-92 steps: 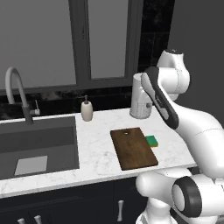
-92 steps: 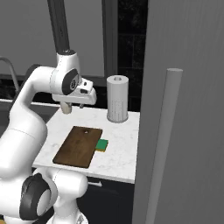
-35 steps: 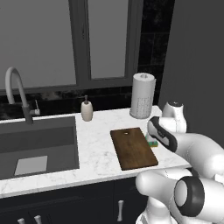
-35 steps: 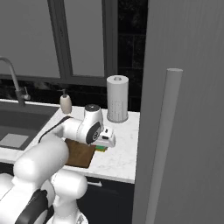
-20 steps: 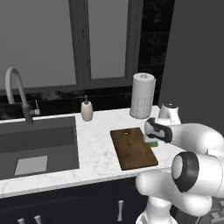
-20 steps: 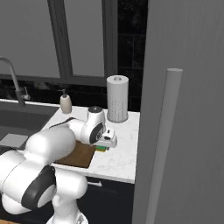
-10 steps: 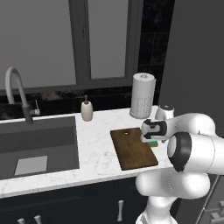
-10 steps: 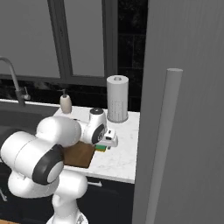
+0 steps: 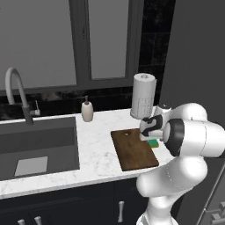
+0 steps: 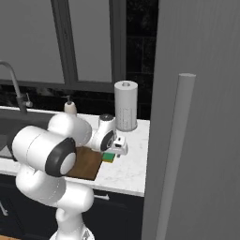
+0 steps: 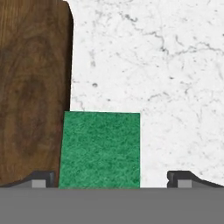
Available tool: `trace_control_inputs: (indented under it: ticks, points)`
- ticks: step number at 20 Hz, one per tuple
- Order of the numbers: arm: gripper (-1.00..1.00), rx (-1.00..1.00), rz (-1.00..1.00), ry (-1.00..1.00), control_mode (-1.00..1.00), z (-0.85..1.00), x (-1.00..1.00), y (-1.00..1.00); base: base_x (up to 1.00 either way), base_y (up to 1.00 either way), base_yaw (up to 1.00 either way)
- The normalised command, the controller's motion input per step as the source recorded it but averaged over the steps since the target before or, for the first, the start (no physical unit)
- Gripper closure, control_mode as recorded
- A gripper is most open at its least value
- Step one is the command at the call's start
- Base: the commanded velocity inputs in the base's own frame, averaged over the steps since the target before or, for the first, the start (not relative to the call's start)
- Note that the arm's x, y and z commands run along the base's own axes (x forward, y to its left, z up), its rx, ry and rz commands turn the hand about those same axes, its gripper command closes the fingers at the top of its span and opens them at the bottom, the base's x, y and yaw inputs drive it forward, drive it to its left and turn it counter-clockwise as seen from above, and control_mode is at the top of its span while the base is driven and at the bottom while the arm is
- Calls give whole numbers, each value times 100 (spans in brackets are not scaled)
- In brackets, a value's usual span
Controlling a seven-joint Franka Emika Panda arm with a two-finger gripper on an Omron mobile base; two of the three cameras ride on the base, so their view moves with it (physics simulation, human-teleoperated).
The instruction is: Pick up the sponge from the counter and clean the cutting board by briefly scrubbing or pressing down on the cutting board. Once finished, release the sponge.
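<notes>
None of the task's steps is looking finished yet: the sponge (image 11: 100, 150) is lying flat on the counter (image 11: 175, 65), its long edge touching or sitting just beside the cutting board (image 11: 33, 96), and nothing is gripping it. The gripper (image 11: 113, 178) is hanging low over the sponge with its jaws spread wide and released, one fingertip standing at the sponge's board-side edge, over the wood, and the other standing out over bare marble, so the green block is lying between them but nearer one tip. From the left base view the hand (image 9: 151, 127) is reaching down at the far right edge of the board, with a sliver of green showing beneath it. Judging from this, the approach is nearly complete, while the grasp, the lift, the scrubbing or pressing on the board, and the final release are all remaining to be done.
</notes>
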Motion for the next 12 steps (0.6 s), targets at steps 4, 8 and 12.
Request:
trace_control_inputs:
  ticks: [4,8,12]
  points:
    - [-100,0,0,0,-100,-21,21,0,0,0,0]
    - [-100,0,0,0,-100,-26,3,-1,0,0,0]
    - [-100,0,0,0,-100,-28,0,0,0,0,0]
